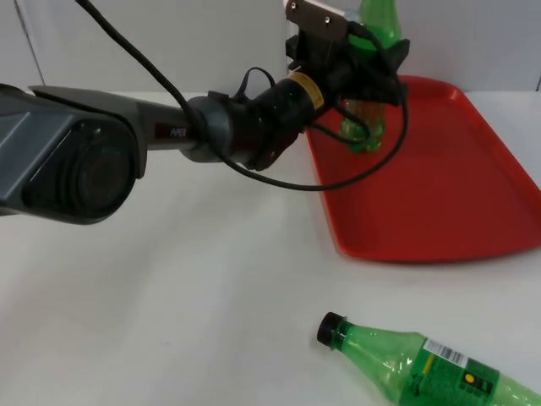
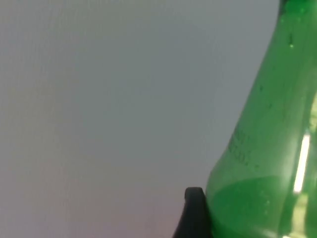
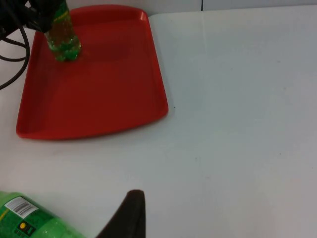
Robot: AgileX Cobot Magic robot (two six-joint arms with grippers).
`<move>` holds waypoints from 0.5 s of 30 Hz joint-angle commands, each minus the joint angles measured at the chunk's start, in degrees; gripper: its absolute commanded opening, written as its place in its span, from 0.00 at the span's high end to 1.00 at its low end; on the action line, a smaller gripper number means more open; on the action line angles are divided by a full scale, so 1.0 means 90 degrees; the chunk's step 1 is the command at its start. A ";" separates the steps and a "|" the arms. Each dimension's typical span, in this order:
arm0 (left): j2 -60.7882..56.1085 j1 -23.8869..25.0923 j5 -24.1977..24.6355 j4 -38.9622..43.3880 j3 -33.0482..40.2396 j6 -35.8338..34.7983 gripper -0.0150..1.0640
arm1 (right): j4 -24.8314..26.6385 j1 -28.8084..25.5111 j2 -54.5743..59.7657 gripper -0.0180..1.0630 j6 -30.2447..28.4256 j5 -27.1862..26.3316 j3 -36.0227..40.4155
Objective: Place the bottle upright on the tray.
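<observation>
A green bottle (image 1: 365,127) stands upright at the far left corner of the red tray (image 1: 439,194). My left gripper (image 1: 372,72) reaches across from the left and is opening around the bottle's upper body. Up close, the green bottle (image 2: 267,148) rests against one black fingertip (image 2: 194,213). From the right wrist, the same bottle (image 3: 62,34) stands on the tray (image 3: 99,89). A second green bottle (image 1: 423,368) with a black cap lies on its side near the table's front edge. My right gripper (image 3: 130,215) waits above the table beside that lying bottle (image 3: 29,220).
The white table top (image 1: 169,296) spreads wide to the left of and in front of the tray. A grey partition wall (image 1: 186,42) closes the back. The left arm's black forearm (image 1: 237,127) crosses the table's rear toward the tray.
</observation>
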 commanded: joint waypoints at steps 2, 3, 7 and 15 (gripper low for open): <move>-0.0002 -0.0050 -0.0330 0.0000 -0.0037 -0.0017 0.41 | -0.0034 -0.0033 -0.0021 0.01 -0.0017 -0.0036 0.0007; -0.0002 -0.0050 -0.0330 0.0000 -0.0037 -0.0017 0.41 | -0.0034 -0.0033 -0.0021 0.01 -0.0017 -0.0036 0.0007; -0.0002 -0.0050 -0.0277 0.0058 -0.0037 -0.0017 0.41 | -0.0034 -0.0033 -0.0021 0.01 -0.0017 -0.0036 0.0007; -0.0002 -0.0050 -0.0265 0.0071 -0.0037 -0.0023 0.27 | -0.0034 -0.0033 -0.0021 0.01 -0.0017 -0.0036 0.0007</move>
